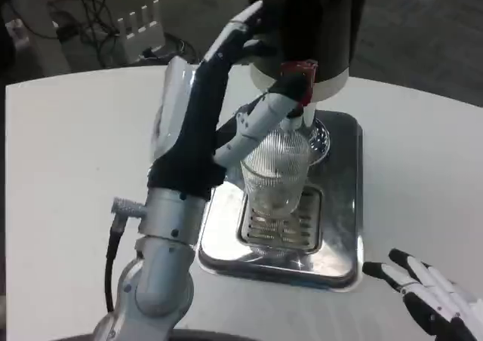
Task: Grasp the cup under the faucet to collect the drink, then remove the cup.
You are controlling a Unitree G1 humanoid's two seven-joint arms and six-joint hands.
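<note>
Nearest to us, our right hand is hovering over the white table, fingers stretched apart and holding nothing. Just beyond it, the shiny metal drip tray is sitting on the table, and the ribbed glass cup is standing upright on the tray's slotted grate, right below the red faucet tap. Our left hand is reaching up past the cup: a lower finger is reaching above the cup, its tip at the red tap, while the upper fingers are spreading toward the tap and the dark dispenser behind it (we cannot tell whether they are actually pressing the tap). The hand is mostly open and is not closing around the cup.

We are judging the risks from here. The cup is loose, so a sideways push from our hand could be sliding it off centre, and the drink would be missing it. The glass looks slippery and may be heavier once filled.
</note>
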